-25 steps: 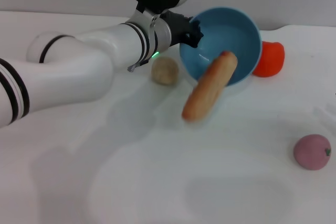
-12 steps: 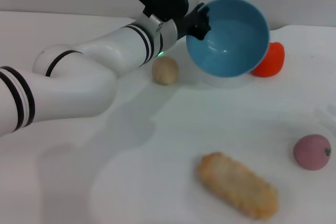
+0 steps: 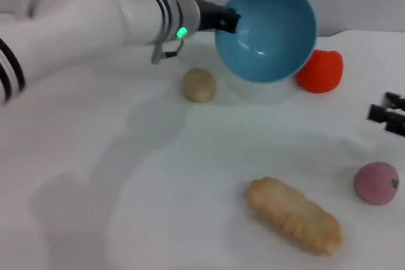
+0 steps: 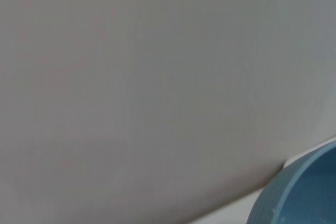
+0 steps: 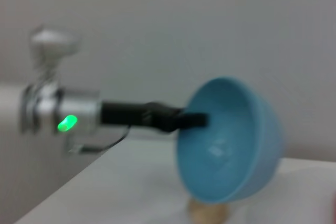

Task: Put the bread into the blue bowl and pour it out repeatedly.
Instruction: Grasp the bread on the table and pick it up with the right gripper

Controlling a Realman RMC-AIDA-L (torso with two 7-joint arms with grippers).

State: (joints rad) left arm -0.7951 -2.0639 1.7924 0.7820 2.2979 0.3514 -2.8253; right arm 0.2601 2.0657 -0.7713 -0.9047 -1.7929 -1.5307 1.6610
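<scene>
My left gripper (image 3: pixel 228 19) is shut on the rim of the blue bowl (image 3: pixel 269 30) and holds it in the air at the back of the table, tipped on its side with the opening facing me. The bowl is empty. It also shows in the right wrist view (image 5: pixel 231 145), and a part of its rim shows in the left wrist view (image 4: pixel 304 192). The bread (image 3: pixel 293 214) lies on the white table near the front, ribbed side up. My right gripper (image 3: pixel 387 113) enters at the right edge of the head view, well above the table.
A small beige ball (image 3: pixel 199 85) lies under the left arm. An orange-red toy (image 3: pixel 320 70) sits behind the bowl to the right. A pink round fruit (image 3: pixel 376 183) lies at the right, near the right gripper.
The bread slid out of the tipped bowl and landed on the table near the front. The left arm lifted the bowl higher. The right gripper has come into view at the right edge.
</scene>
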